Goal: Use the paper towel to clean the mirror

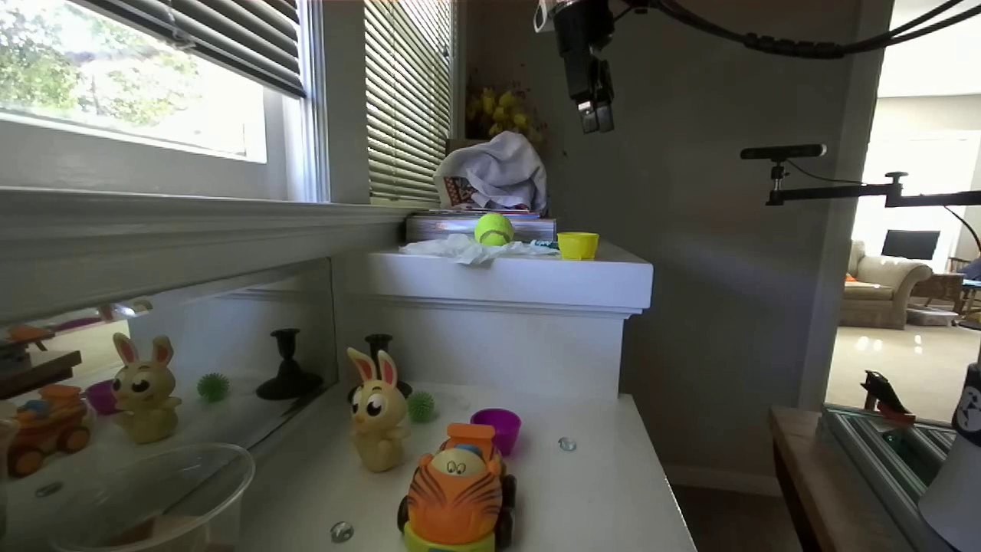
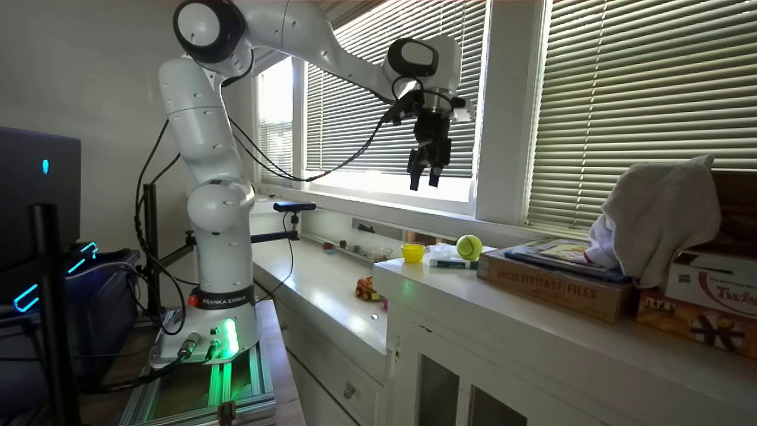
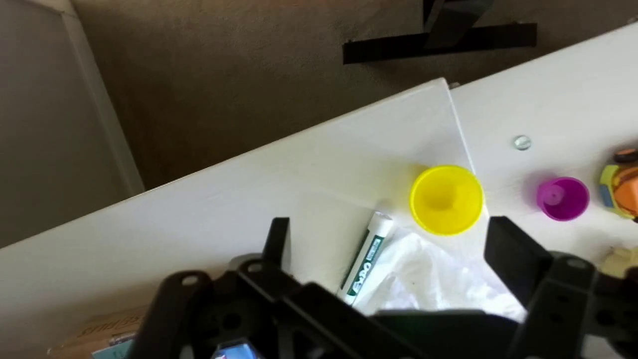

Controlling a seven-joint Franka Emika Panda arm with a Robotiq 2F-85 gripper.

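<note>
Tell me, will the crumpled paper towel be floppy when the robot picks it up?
Probably floppy: the paper towel looks thin and full of wrinkles. It's likely light, since it looks like only loosely bunched paper. Tugging it might make the round tennis ball right by it roll.

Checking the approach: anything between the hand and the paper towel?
Likely the tennis ball, which appears to rest on the paper towel below the open hand. The marker and yellow cup sit beside the paper towel; nothing else visible intervenes.
</note>
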